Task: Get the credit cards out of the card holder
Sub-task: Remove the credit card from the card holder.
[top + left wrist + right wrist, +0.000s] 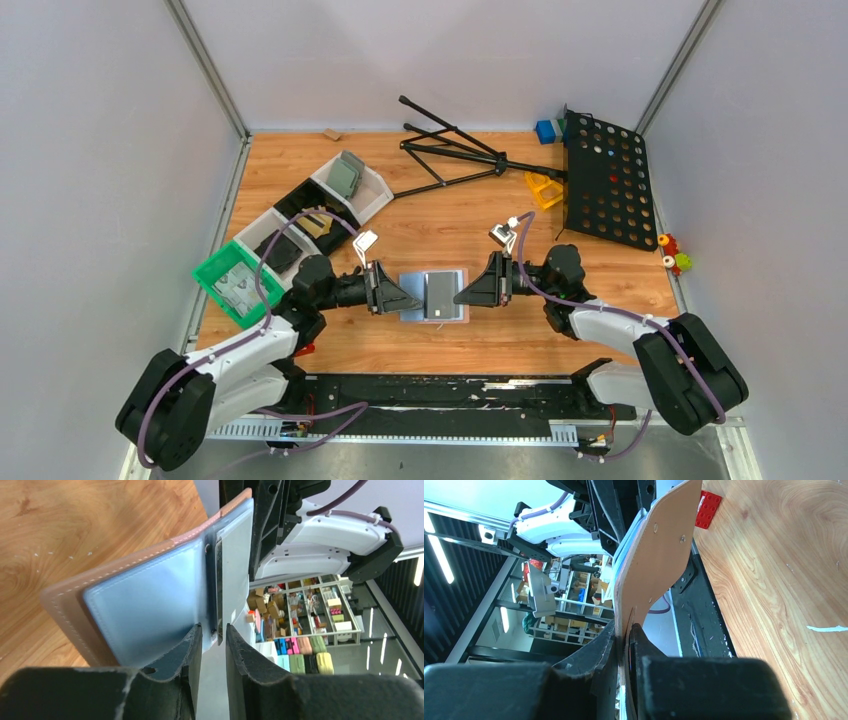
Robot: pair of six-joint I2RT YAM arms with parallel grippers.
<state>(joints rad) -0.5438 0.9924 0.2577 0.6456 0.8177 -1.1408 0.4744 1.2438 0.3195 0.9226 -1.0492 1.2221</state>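
Jaws flank the card holder on both sides in the top view, the holder spread flat between them over the wooden surface. Left wrist view: the left jaws stand parted, a thin dark edge of the holder's blue-grey inside sitting in the gap. Right wrist view: the right jaws are clenched on the holder's salmon-tan edge, which juts out beyond them.
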